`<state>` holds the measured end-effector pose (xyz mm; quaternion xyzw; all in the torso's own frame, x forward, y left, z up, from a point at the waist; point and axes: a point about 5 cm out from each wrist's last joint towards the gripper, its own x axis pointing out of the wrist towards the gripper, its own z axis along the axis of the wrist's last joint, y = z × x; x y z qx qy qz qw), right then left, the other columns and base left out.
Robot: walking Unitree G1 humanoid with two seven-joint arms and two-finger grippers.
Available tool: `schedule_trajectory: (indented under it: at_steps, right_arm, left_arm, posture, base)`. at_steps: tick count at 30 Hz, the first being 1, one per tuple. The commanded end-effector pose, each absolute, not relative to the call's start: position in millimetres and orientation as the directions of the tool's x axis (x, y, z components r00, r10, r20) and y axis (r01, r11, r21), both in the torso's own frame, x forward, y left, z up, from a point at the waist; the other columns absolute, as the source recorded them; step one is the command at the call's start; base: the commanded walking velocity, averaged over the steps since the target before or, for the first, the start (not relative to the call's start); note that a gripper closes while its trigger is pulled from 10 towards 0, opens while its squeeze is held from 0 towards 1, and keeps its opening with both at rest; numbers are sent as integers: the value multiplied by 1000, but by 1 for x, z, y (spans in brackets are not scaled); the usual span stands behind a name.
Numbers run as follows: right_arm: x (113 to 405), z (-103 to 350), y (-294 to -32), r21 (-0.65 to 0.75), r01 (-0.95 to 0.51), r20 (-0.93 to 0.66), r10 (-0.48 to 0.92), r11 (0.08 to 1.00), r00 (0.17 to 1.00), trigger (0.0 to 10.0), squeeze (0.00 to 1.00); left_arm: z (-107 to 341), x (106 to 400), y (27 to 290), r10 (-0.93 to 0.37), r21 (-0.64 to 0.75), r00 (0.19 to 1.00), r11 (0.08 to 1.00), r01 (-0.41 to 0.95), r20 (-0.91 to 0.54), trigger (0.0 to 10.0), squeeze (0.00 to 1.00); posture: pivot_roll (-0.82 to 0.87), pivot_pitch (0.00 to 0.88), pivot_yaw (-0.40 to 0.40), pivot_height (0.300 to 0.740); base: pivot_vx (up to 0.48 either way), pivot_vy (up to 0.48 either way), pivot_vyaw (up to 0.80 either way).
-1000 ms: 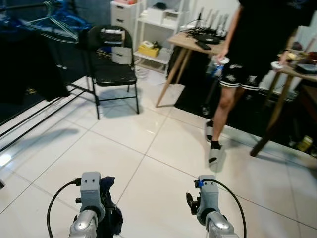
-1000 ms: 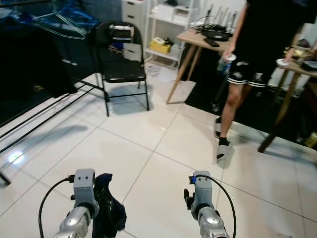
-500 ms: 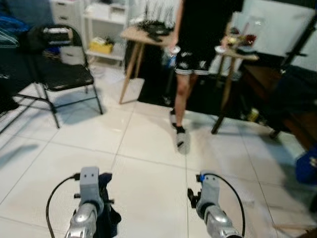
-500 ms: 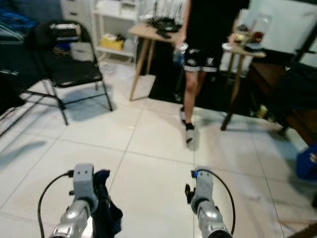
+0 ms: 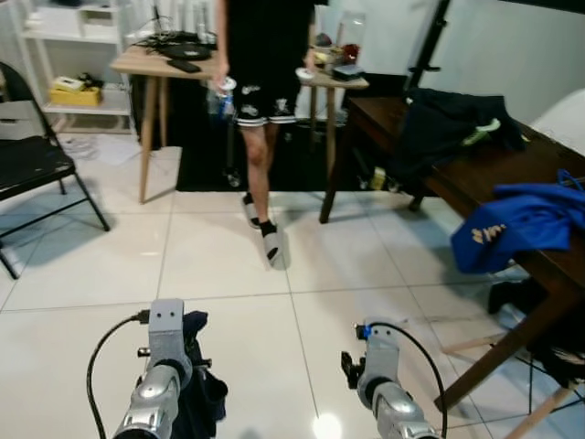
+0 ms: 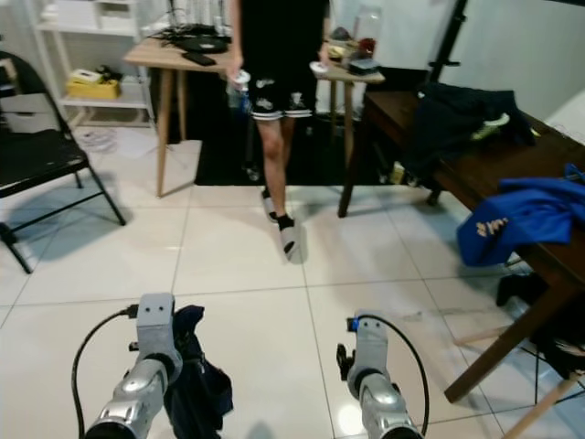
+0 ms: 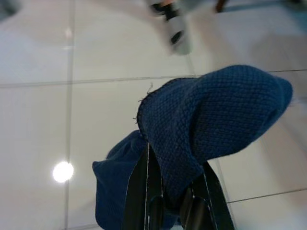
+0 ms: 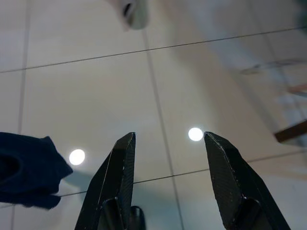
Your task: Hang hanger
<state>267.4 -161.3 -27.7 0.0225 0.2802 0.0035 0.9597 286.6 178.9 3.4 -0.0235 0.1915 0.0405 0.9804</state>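
A white tiled floor (image 5: 228,265) spreads before me, shiny enough to throw back the ceiling lights. Far to my left stands a black folding chair (image 5: 32,165), then a light wooden table (image 5: 160,69) with cables on it, and a person (image 5: 260,101) in black shorts standing mid-room. To my right a dark wooden table (image 5: 498,183) carries a black garment (image 5: 448,123) and a crumpled blue garment (image 5: 516,224). Low in front, my left gripper (image 7: 165,201) is clenched on a dark blue knitted cloth (image 7: 206,115), which bunches over my fingers and hangs down beside the arm. My right gripper (image 8: 165,172) is released, its two black fingers spread wide over bare tile with nothing between them. As for the hanger, I cannot make one out anywhere here, nor a rail to hang it on. So I judge the job barely begun: I carry a piece of clothing, but finding a hanger, fitting the cloth to it and hanging it all remain to be done.
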Motion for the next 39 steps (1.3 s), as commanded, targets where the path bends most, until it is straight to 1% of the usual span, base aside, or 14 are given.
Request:
schedule_trajectory:
  at_steps: [1, 6, 11, 16, 17, 18, 21, 22, 25, 26, 29, 30, 36, 39]
  right_arm:
    - [266, -29, -164, 38, 16, -553, 8, 999, 833, 10000, 0]
    - [266, -30, -160, 25, -56, -557, 61, 998, 828, 10000, 0]
    - [269, -26, -153, 43, -92, -517, 101, 995, 850, 10000, 0]
    - [277, -16, -148, 66, -144, -464, 158, 987, 872, 10000, 0]
    - [284, -10, -146, 72, -145, -438, 162, 987, 884, 10000, 0]
    - [289, -5, -145, 79, -136, -422, 157, 988, 893, 10000, 0]
    - [292, -2, -143, 94, -128, -409, 156, 987, 899, 10000, 0]
    - [294, 0, -142, 102, -132, -402, 162, 986, 901, 10000, 0]
    - [295, 0, -137, 95, -163, -409, 188, 982, 893, 10000, 0]
    - [295, 0, -136, 87, -170, -413, 191, 982, 890, 10000, 0]
    - [295, 0, -134, 83, -173, -416, 191, 982, 889, 10000, 0]
    - [295, -1, -133, 81, -173, -418, 191, 982, 888, 10000, 0]
    - [289, -6, -132, 67, -201, -441, 210, 977, 873, 10000, 0]
    - [287, -8, -134, 55, -191, -447, 196, 980, 873, 10000, 0]
  left_arm:
    - [3, 288, 173, 53, -44, 921, 996, -76, -386, 10000, 0]
    - [-1, 283, 170, 19, -27, 916, 999, -33, -400, 10000, 0]
    - [6, 287, 177, 51, -71, 934, 994, -81, -354, 10000, 0]
    - [17, 296, 174, 25, -87, 954, 995, -53, -299, 10000, 0]
    - [23, 301, 174, 12, -95, 960, 995, -40, -278, 10000, 0]
    - [27, 304, 174, 6, -91, 964, 995, -31, -265, 10000, 0]
    - [30, 306, 175, 6, -96, 967, 995, -31, -256, 10000, 0]
    - [34, 308, 176, 30, -89, 971, 995, -52, -238, 10000, 0]
    - [42, 313, 178, 63, -81, 975, 993, -82, -211, 10000, 0]
    - [45, 314, 177, 62, -71, 977, 994, -77, -203, 10000, 0]
    - [46, 315, 176, 56, -65, 978, 995, -71, -200, 10000, 0]
    - [46, 315, 175, 50, -58, 978, 996, -63, -200, 10000, 0]
    - [37, 309, 180, 86, -62, 969, 993, -102, -231, 10000, 0]
    - [36, 306, 184, 94, -59, 969, 992, -110, -229, 10000, 0]
  posture:
    - [-41, 8, -83, 740]
    - [-27, 2, -74, 740]
    - [-43, 25, -55, 740]
    - [-46, 21, -48, 740]
    - [-66, 100, -50, 740]
    - [-59, 75, -54, 740]
    - [-59, 75, -54, 740]
    - [-36, 40, -48, 740]
    - [-31, 56, -37, 740]
    - [-27, 26, -35, 740]
    - [-27, 26, -35, 740]
    - [-17, 26, -55, 740]
    - [0, 6, -69, 740]
    - [0, 0, -49, 740]
  base:
    - [0, 0, -800]
    - [0, 0, -800]
    - [0, 0, -745]
    - [0, 0, 0]
    - [0, 0, 0]
    - [0, 0, 0]
    - [0, 0, 0]
    - [281, 0, 0]
    - [348, 0, 0]
    - [364, 0, 0]
    - [366, 0, 0]
    - [368, 0, 0]
    - [363, 0, 0]
    - [354, 0, 0]
